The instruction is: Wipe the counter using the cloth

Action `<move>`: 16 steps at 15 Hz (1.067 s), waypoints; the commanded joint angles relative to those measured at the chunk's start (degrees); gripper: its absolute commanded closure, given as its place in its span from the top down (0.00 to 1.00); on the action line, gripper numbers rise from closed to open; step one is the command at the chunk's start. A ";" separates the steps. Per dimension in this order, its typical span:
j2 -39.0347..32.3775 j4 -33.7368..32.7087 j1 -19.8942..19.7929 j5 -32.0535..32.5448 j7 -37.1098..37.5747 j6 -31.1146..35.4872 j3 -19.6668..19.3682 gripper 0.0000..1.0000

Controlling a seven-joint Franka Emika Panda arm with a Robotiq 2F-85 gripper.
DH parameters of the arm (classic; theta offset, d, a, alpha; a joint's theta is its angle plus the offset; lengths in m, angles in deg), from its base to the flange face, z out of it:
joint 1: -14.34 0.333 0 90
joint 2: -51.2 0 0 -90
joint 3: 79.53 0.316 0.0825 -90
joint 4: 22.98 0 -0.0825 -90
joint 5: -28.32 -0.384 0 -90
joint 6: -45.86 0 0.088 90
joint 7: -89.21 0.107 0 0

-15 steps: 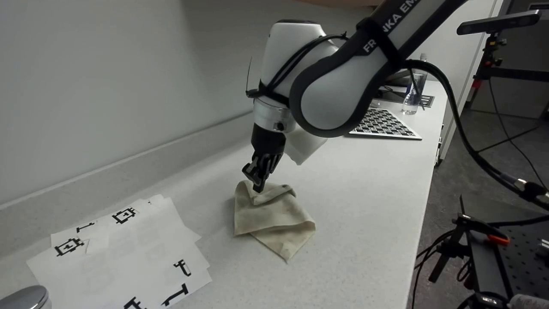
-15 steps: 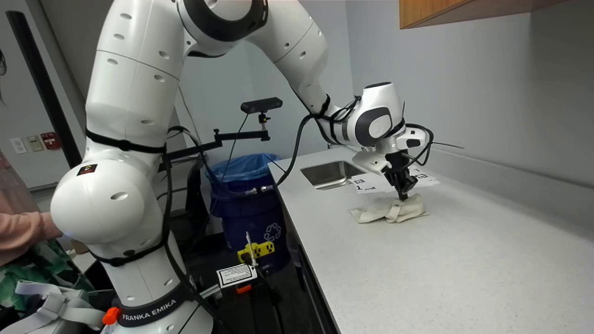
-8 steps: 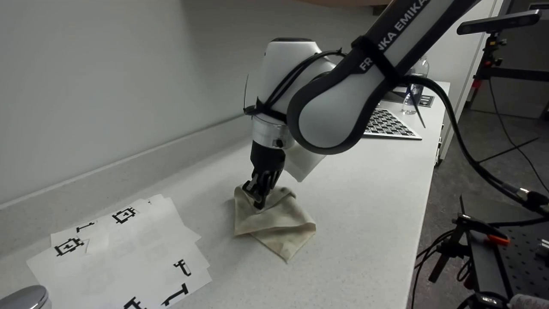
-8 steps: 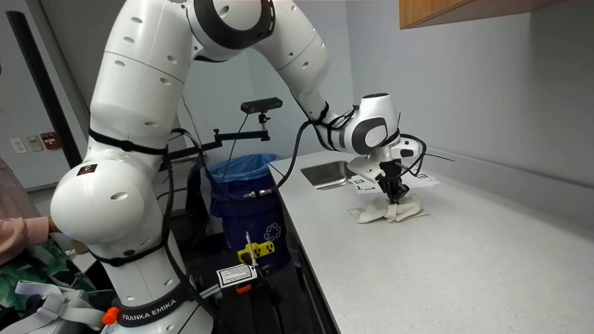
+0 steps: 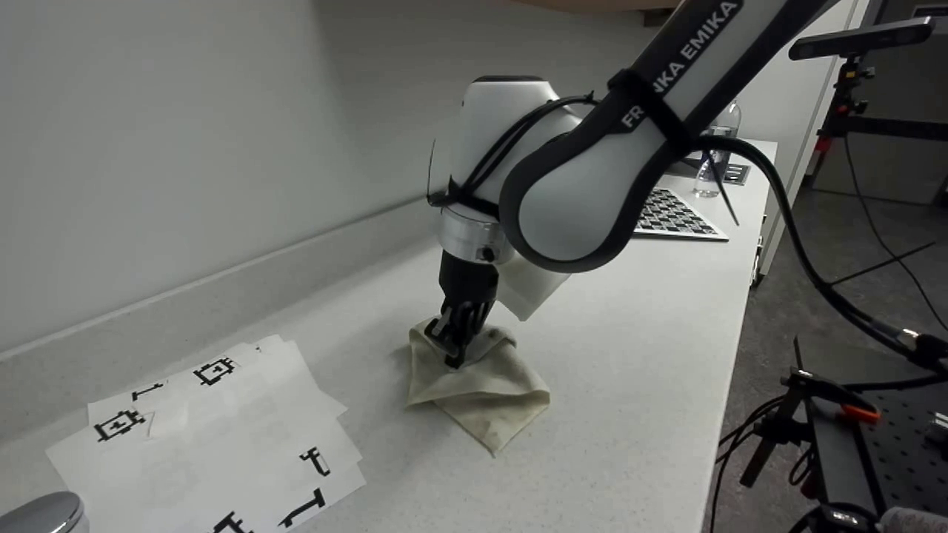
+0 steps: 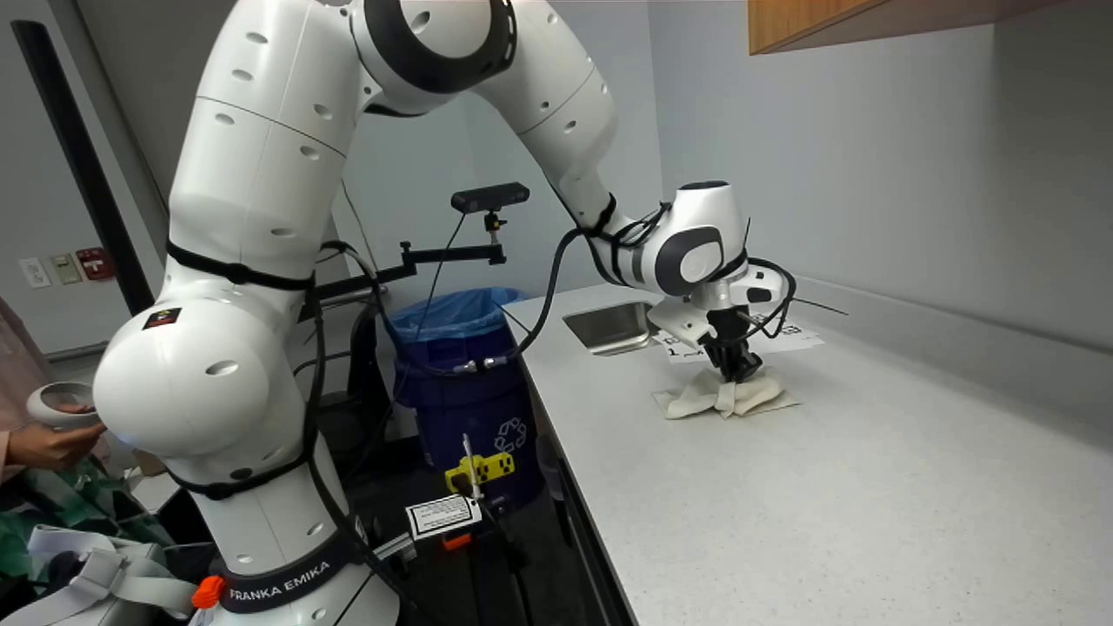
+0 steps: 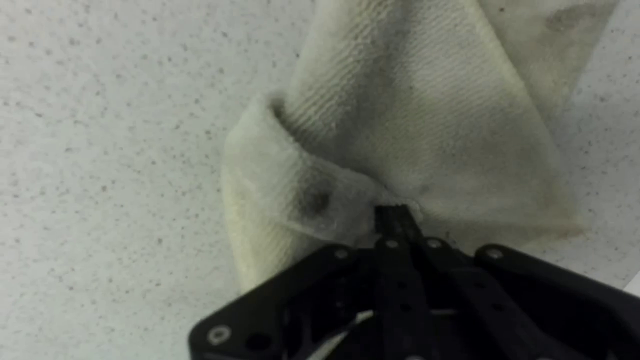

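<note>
One ribbed, folded cloth [image 7: 430,120] lies on the speckled counter [image 7: 125,160].

Wrist view, and the wrinkled beige-tan fabric cloth [image 7: 450,125] runs off the top edge, a patch of it lost under the black two-fingered gripper [image 7: 395,214], itself chopped by the bottom edge! In an exterior view the jointed white-and-black arm [image 5: 570,207], cut off at the top, masks part of the flat black-and-white checkered board [image 5: 674,212] and clear plastic bottle [image 5: 706,181]; in an exterior view, the rectangular white tag [image 6: 443,515] carries print too small to read.
</note>
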 commanded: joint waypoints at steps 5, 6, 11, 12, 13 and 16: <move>3.33 11.55 -2.16 -4.52 -0.89 5.53 1.02 0.00; 3.87 12.82 -2.41 -5.13 -0.97 6.56 1.13 0.00; 5.58 17.39 -2.89 -7.67 -0.38 11.28 1.22 0.00; 5.78 17.98 -2.89 -8.15 -0.22 11.93 1.19 0.00; 6.01 18.49 -2.79 -8.45 0.07 12.30 1.05 0.00; 6.52 19.57 -2.64 -9.55 1.09 13.03 0.93 0.00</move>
